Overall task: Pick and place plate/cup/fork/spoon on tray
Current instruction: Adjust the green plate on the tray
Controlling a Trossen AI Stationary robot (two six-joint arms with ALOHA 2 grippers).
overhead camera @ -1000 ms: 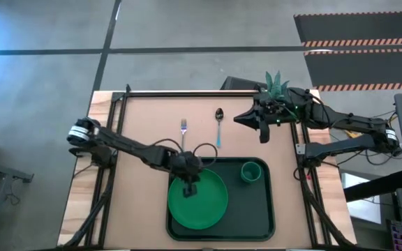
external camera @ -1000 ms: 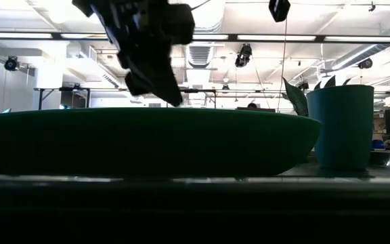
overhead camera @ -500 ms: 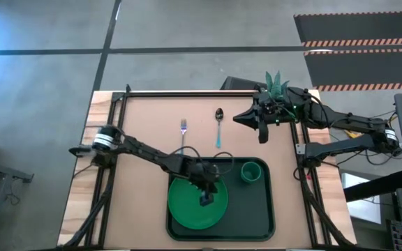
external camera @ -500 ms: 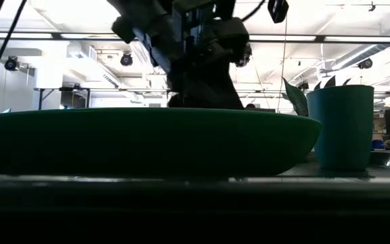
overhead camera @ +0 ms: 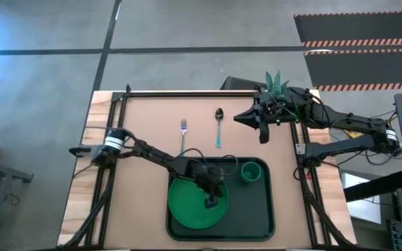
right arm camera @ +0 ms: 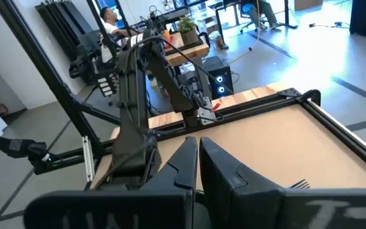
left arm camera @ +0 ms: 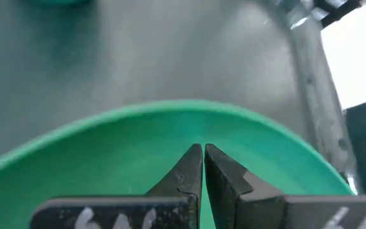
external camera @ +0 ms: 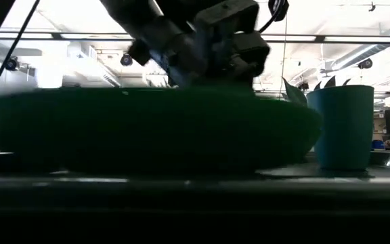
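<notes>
Plate (overhead camera: pixel 189 206) lies in tray (overhead camera: pixel 260 209), left half; left gripper (overhead camera: pixel 210 202) over plate's right part, fingers pressed together, empty, possibly touching the surface. Cup (overhead camera: pixel 249 172) upright in tray's far right corner. Beyond on desk (overhead camera: pixel 145 125): fork (overhead camera: pixel 183 128), spoon (overhead camera: pixel 218 124) to its right. Right gripper (overhead camera: pixel 263 134) far right, closed, holding nothing.

Left gripper (left arm camera: pixel 203 166) with fingers pressed together, tips poised over the inner surface of the bright green plate (left arm camera: pixel 100 159). Curved plate rim just beyond the tips, resting on the dark green tray (left arm camera: pixel 138 57). Raised tray rim (left arm camera: pixel 313 83) to one side, pale surface (left arm camera: pixel 361 57) past it.
</notes>
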